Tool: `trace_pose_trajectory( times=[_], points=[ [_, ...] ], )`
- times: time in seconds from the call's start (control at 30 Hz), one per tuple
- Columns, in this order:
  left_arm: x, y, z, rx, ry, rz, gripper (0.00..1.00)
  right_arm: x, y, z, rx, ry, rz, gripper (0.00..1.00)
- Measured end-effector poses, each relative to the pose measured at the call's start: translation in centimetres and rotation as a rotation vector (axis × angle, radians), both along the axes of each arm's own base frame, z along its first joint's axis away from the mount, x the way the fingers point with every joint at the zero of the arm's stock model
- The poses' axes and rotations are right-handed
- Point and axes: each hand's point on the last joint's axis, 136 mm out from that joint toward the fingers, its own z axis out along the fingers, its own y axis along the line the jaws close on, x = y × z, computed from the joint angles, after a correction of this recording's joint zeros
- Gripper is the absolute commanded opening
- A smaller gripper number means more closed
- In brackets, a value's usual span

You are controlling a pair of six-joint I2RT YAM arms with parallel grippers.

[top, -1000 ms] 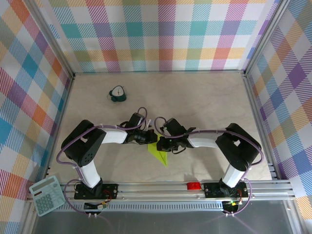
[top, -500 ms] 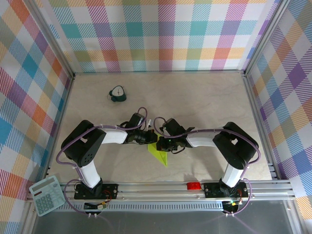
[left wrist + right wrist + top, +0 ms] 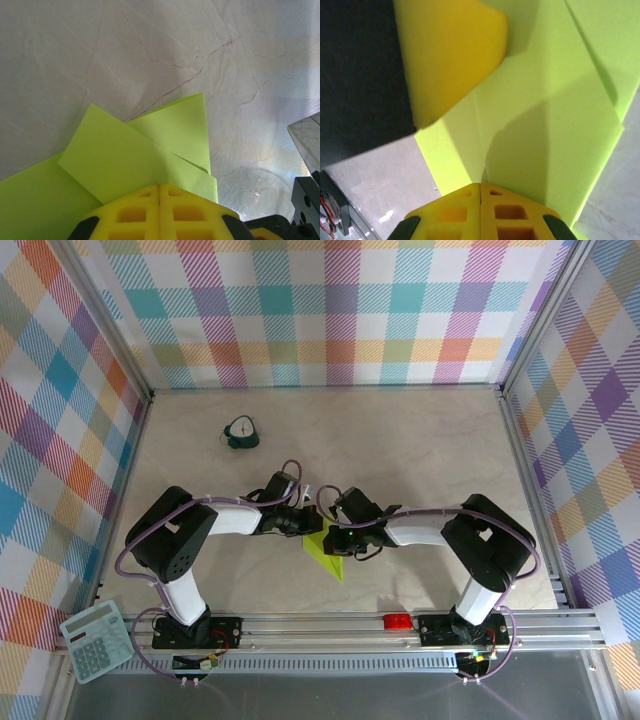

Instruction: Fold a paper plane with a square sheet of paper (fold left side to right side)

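Left hand (image 3: 311, 527) and right hand (image 3: 330, 538), both pressed together, hide the paper plane's (image 3: 330, 560) far end, probably touching it. Teal clock (image 3: 240, 433) lies well beyond the plane, red block (image 3: 398, 621) nearer.

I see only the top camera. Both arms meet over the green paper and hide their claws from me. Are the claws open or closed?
Observer: In the left wrist view the left claw is shut, its tips at the paper.
Operator: And the right one?
Observer: The right claw is shut too, tips on the paper, where a crease runs up to them.
Operator: Is the paper flat?
Observer: No. Close up, one folded layer lies slanted over another.
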Motion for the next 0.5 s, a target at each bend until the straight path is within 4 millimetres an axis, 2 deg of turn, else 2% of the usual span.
trace_pose_trajectory(
  times=[0.5],
  points=[
    [0.0, 0.0, 0.0, 0.001, 0.001, 0.001, 0.0, -2.1, -1.4, -0.1, -0.041, 0.017, 0.015, 0.0]
  ],
)
